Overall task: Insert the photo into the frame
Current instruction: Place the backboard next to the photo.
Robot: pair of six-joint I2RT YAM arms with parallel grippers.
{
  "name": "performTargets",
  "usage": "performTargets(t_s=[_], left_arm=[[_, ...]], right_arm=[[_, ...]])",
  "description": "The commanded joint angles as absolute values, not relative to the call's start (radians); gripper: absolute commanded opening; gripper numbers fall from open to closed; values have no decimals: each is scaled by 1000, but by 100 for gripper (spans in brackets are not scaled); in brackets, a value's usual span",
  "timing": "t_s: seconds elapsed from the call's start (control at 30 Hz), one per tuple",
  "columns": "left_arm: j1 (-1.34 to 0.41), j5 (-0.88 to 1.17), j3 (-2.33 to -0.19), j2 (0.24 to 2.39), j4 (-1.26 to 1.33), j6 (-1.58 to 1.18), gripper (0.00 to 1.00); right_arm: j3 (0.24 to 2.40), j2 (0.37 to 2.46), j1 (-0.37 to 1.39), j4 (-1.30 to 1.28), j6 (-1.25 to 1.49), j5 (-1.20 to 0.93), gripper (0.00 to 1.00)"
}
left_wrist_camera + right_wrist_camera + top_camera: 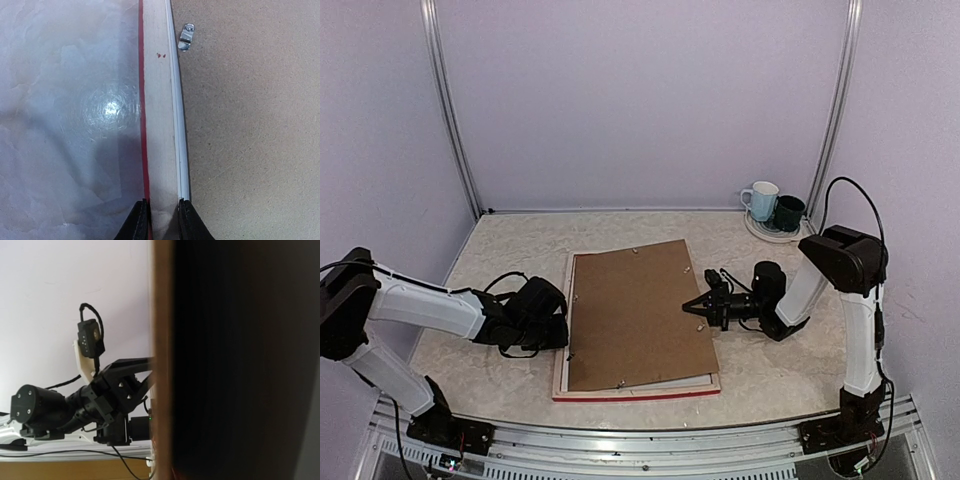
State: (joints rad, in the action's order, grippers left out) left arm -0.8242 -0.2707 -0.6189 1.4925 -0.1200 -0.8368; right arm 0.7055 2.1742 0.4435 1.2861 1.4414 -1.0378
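Note:
The frame point(640, 390) lies face down on the table, pale wood up and a red edge showing. A brown backing board point(635, 310) rests askew on it. My left gripper point(563, 328) is at the frame's left rail. In the left wrist view its fingers point(141, 222) press both sides of that rail point(159, 110). A white strip point(182, 150) runs between rail and board; I cannot tell if it is the photo. My right gripper point(700, 308) is shut on the board's right edge, which is slightly raised. In the right wrist view the board's edge point(162, 340) hides the fingers.
A white mug point(760, 198) and a dark mug point(788, 212) stand on a plate point(770, 235) at the back right. A small metal clip point(186, 37) sits on the board near the rail. The left arm point(100, 395) shows past the board in the right wrist view.

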Motion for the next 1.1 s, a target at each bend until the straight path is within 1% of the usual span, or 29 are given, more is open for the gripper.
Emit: performTargets(t_s=[0.0,0.3,0.67,0.97,1.07], left_arm=[[-835,-242,-644,1505,-153,-790,22],[-850,-186,-621,1531,-105,-811,22],[-850,-201,-611,1503,-107,-826,22],[-848,-210,-619,1493,-83,-842,26],[-847,-209,-620,1508,-81,-846,26]], right_arm=[[725,2189,451,1329,1448,-1025,0],[753,2203,482,1322,1453,-1009,0],[760,2234,504,1350,1474,-1001,0],[747,2223,503,1333,1465,-1001,0],[744,2199,503,1276,1429,-998,8]])
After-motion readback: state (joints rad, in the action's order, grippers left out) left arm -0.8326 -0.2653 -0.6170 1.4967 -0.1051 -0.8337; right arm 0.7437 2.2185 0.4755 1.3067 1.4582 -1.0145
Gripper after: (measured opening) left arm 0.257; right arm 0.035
